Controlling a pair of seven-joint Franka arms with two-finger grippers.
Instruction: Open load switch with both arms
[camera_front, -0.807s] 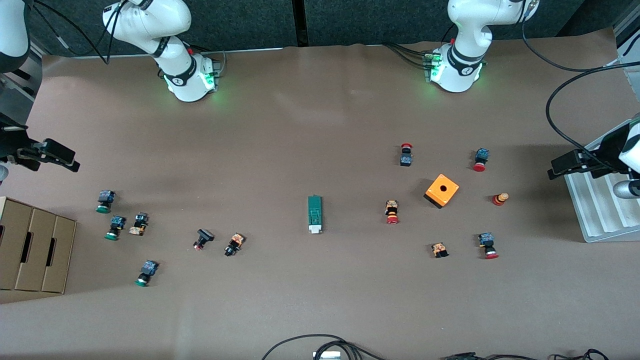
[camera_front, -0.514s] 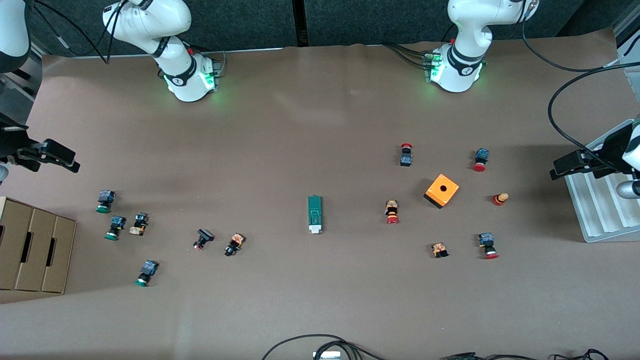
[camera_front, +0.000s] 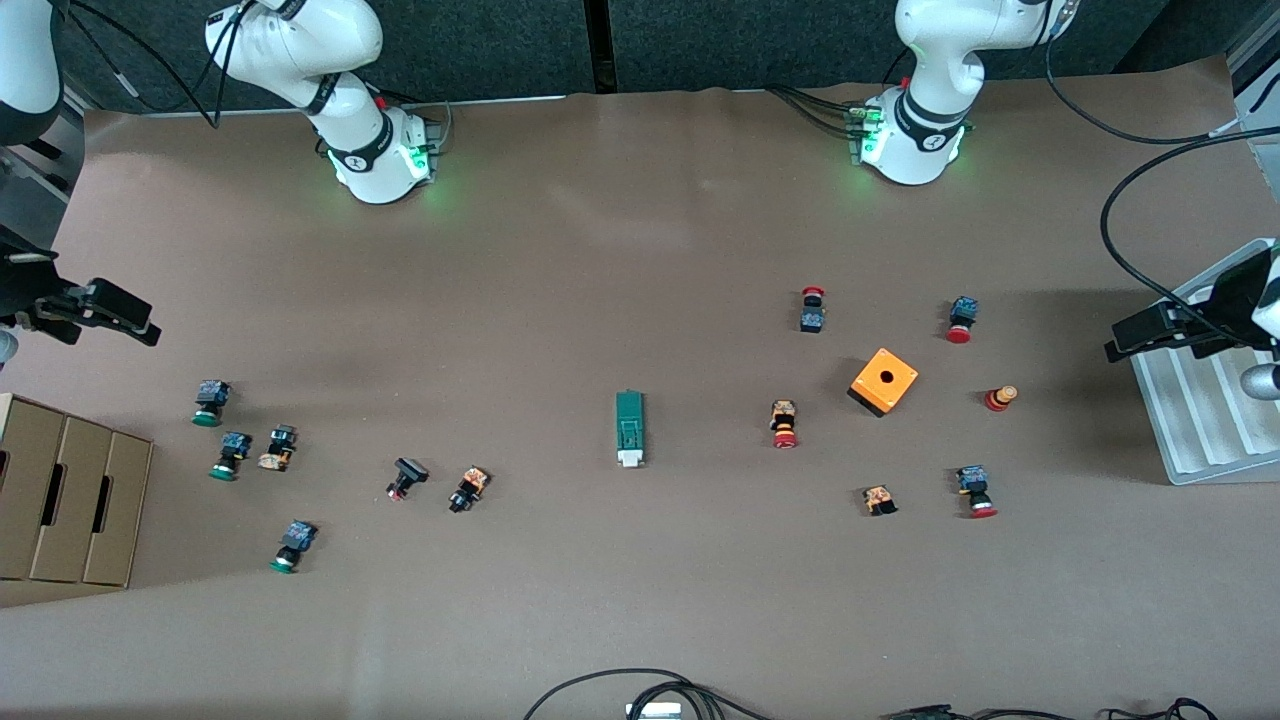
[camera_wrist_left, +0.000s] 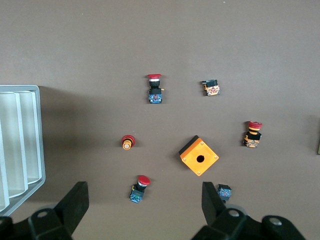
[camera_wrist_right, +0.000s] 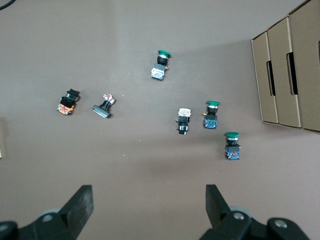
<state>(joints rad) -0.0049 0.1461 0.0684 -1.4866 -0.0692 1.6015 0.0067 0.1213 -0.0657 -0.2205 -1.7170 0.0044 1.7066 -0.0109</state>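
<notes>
The load switch (camera_front: 629, 428), a narrow dark-green block with a white tab at its end nearer the front camera, lies on the brown table about midway between the arms. My left gripper (camera_front: 1150, 330) hangs open and empty at the left arm's end of the table, over the edge of a white ridged tray (camera_front: 1200, 430). In the left wrist view its fingers (camera_wrist_left: 75, 205) stand wide, the gripper (camera_wrist_left: 145, 200) over a red-capped button (camera_wrist_left: 139, 188). My right gripper (camera_front: 110, 312) hovers open at the right arm's end; the right wrist view shows only bare table between the gripper's (camera_wrist_right: 148, 197) tips.
An orange cube with a hole (camera_front: 884, 381) and several red-capped push buttons (camera_front: 784, 424) lie toward the left arm's end. Green-capped buttons (camera_front: 210, 402) and a beige cabinet are at the right arm's end. Cables (camera_front: 640, 690) lie at the table's front edge.
My left gripper has drifted slightly outward toward its end of the table. The right gripper and the load switch have not visibly moved.
</notes>
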